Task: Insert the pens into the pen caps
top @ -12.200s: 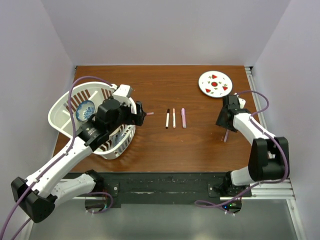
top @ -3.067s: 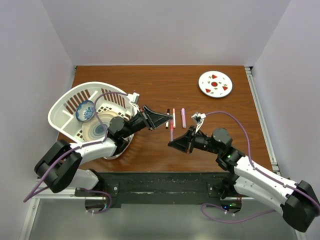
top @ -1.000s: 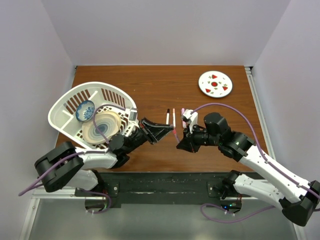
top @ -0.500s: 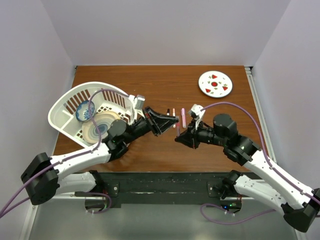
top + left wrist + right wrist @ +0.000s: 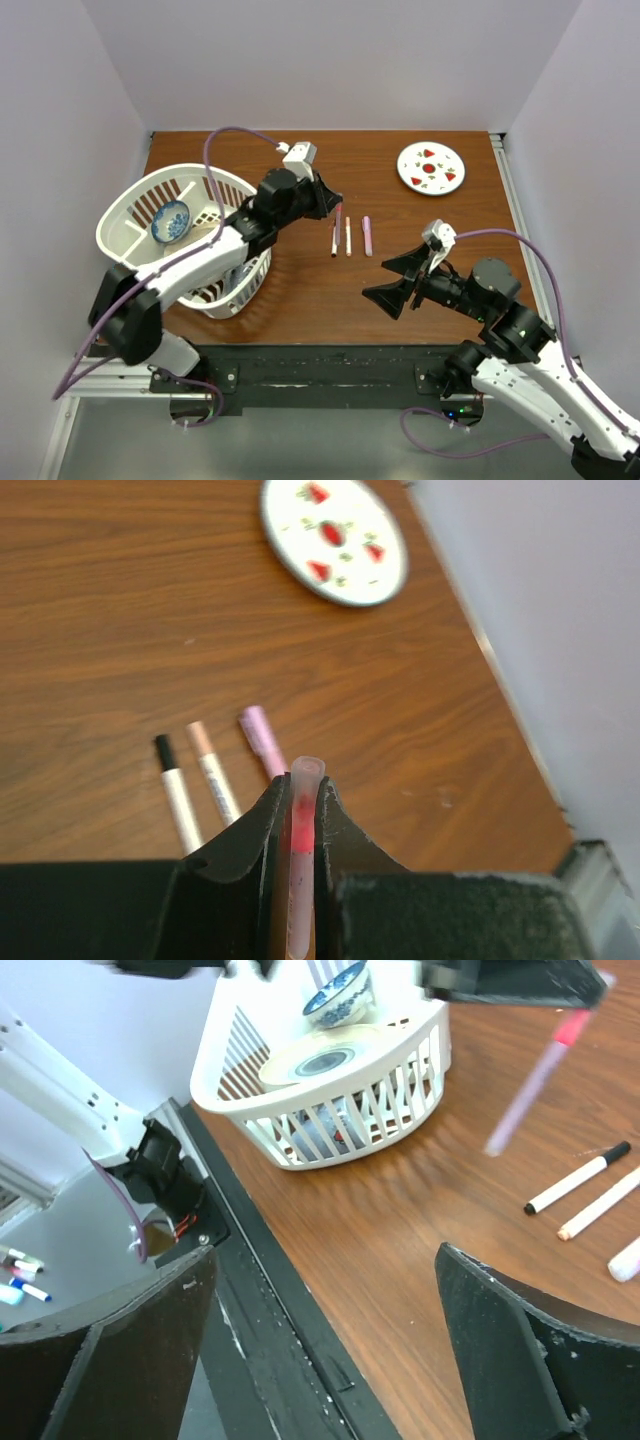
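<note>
You're seeing the pink pen (image 5: 537,1082) blurred on the right wrist view; the left gripper (image 5: 300,786) hides its upper part.

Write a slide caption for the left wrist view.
Left gripper holds a pink-tipped pen over the table; three pens lie beyond.

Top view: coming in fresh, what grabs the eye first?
The left gripper, shut on a pink-ended pen, holds it above the table, near a row of three pens lying mid-table. The right gripper stands wide open and empty toward the front right. A white basket sits at the left.
</note>
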Motion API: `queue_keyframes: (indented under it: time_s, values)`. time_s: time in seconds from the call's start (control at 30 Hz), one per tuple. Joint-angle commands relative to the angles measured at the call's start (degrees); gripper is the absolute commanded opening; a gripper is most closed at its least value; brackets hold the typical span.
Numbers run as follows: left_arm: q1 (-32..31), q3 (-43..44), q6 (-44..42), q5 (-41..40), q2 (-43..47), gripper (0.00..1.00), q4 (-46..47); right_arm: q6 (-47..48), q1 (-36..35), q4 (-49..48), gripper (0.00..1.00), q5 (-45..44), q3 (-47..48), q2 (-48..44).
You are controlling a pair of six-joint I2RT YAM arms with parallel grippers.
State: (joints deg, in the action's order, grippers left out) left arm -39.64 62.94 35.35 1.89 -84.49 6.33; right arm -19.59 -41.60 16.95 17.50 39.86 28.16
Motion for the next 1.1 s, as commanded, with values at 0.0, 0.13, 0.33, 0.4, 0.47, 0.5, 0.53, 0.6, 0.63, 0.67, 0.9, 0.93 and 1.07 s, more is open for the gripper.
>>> queue_keyframes:
  time_s: [0.0, 0.13, 0.33, 0.4, 0.47, 0.5, 0.53, 0.6, 0.63, 0.67, 0.9, 0.93, 1.07]
  values:
    - [1.49, 5.87, -2.57, -6.63, -10.84, 0.0, -8.52, -2.11, 0.03, 3.0, 0.98, -2.64, 2.42, 0.31]
    - [1.93, 9.56, -3.18, -11.63, -17.81, 0.0, -11.51, -2.2, 0.03, 4.05, 0.98, -3.78, 2.77, -0.39]
    - [3.43, 12.11, -2.22, -10.86, -24.4, 0.0, -12.04, -2.99, 0.03, 3.27, 0.98, -3.78, 2.25, -1.27]
    - [3.43, 13.17, -2.31, -11.12, -26.77, 0.0, -12.39, -3.78, -0.06, 2.56, 0.99, -5.79, 1.19, -1.7]
    - [3.51, 13.97, -1.26, -12.08, -28.44, 0.0, -13.09, -4.92, 0.03, 1.25, 0.99, -6.51, -0.21, -2.49]
    - [3.69, 13.88, -0.9, -12.09, -28.71, 0.0, -13.01, -5.36, -0.05, 0.9, 0.99, -6.68, -0.57, -2.93]
    - [3.6, 13.88, -0.64, -11.74, -29.06, 0.0, -12.57, -5.8, 0.03, 0.8, 0.98, -6.86, -0.74, -3.11]
    - [3.78, 14.23, -0.2, -11.56, -29.51, 0.09, -12.57, -5.98, -0.05, 1.07, 0.99, -7.04, -0.92, -3.2]
    - [3.87, 14.58, -0.02, -11.38, -29.68, 0.13, -13.18, -5.98, 0.03, 1.33, 0.99, -7.21, -0.92, -3.11]
    - [3.87, 15.02, 0.33, -11.3, -29.68, 0.17, -13.71, -5.98, 0.03, 1.85, 0.99, -7.21, -0.66, -3.11]
    - [4.04, 15.3, -0.54, -7.44, -23.1, 0.48, -11.7, -6.86, 0.12, 3.09, 0.99, -8.79, -0.22, -2.59]
    - [4.04, 14.68, -0.81, -5.95, -21.7, 0.53, -9.51, -7.12, -0.05, 2.91, 0.99, -8.97, -0.39, -2.67]
    - [4.04, 12.39, -3.88, -2.16, -13.0, 0.68, -5.38, -8.44, -0.05, 4.31, 0.99, -11.94, -1.1, -2.32]
